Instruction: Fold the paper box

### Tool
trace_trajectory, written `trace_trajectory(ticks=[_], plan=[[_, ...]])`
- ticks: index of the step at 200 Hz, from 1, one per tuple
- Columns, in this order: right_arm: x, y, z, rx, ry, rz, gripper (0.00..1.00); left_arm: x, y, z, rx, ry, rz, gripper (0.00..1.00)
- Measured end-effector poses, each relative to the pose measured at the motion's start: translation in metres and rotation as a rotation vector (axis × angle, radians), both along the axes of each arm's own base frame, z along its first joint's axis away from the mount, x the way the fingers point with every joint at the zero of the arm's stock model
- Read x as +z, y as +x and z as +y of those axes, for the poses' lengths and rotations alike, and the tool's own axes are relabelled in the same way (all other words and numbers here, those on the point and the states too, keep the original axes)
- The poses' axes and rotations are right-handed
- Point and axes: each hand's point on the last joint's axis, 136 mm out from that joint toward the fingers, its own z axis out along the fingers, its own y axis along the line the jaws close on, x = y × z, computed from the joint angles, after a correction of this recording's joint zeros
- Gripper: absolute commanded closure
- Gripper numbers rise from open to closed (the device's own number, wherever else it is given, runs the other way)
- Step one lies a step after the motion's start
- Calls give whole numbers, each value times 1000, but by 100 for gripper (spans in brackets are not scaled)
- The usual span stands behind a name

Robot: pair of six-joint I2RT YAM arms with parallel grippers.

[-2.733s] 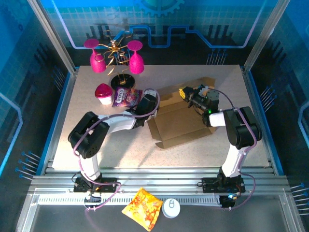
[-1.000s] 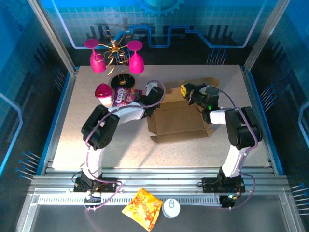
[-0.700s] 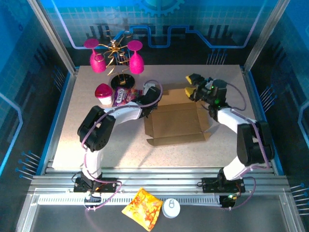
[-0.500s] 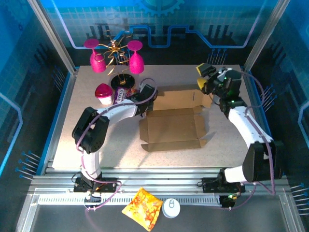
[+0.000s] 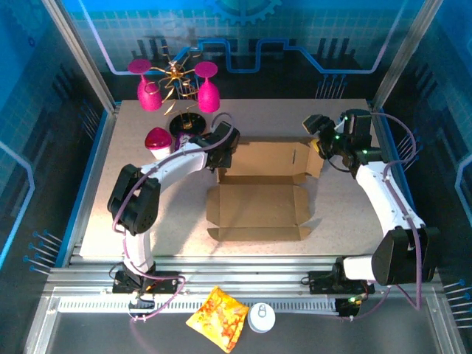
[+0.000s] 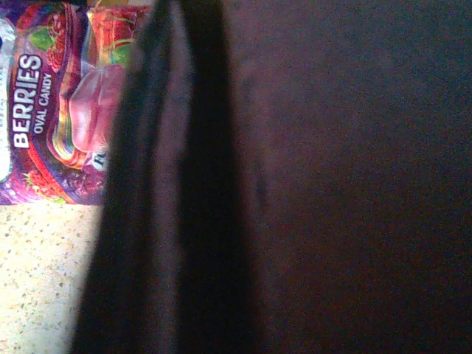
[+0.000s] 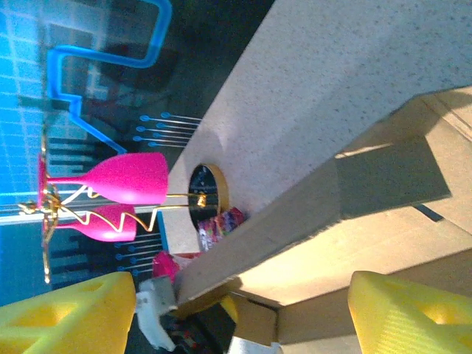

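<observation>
The overhead camera looks steeply down from above and behind my arm bases, taking in the whole counter point(image 5: 147, 221). My left wrist camera sits hard against a dark surface, with speckled counter at the lower left of its frame. My right wrist camera, rolled sideways, looks past my yellow fingertips point(image 7: 66, 310) over the paper box point(image 7: 383, 177) toward the pink glasses point(image 7: 125, 177), which sit upper left in the overhead view.

Right end effector point(image 7: 240, 317) spread wide, paper box point(image 7: 383, 236) flap raised ahead, pink glasses point(image 7: 125, 178) beyond.

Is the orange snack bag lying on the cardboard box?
No, the orange snack bag lies off the table, well apart from the paper box.
</observation>
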Motion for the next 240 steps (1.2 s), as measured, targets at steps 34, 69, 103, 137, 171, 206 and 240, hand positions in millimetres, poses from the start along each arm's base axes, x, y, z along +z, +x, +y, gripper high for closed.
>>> trace_trajectory(ticks=[34,69,103,137,171,206,240], plan=[[-8,-4,-3,-14,-16,41,34,7,1,0,1,5,6,100],[-3,10,-5,-29,-18,55,38,10,0,1,3,13,14,100],[-14,34,-9,-20,-51,81,37,13,2,0,2,11,11,100],[-46,46,-12,14,-79,148,36,13,6,-2,4,11,5,100],[-65,49,-5,56,-51,195,36,13,7,-3,4,12,6,100],[-62,50,2,69,-6,191,43,10,7,-3,3,14,11,100],[-60,52,10,67,57,186,49,8,7,-3,3,16,15,100]])
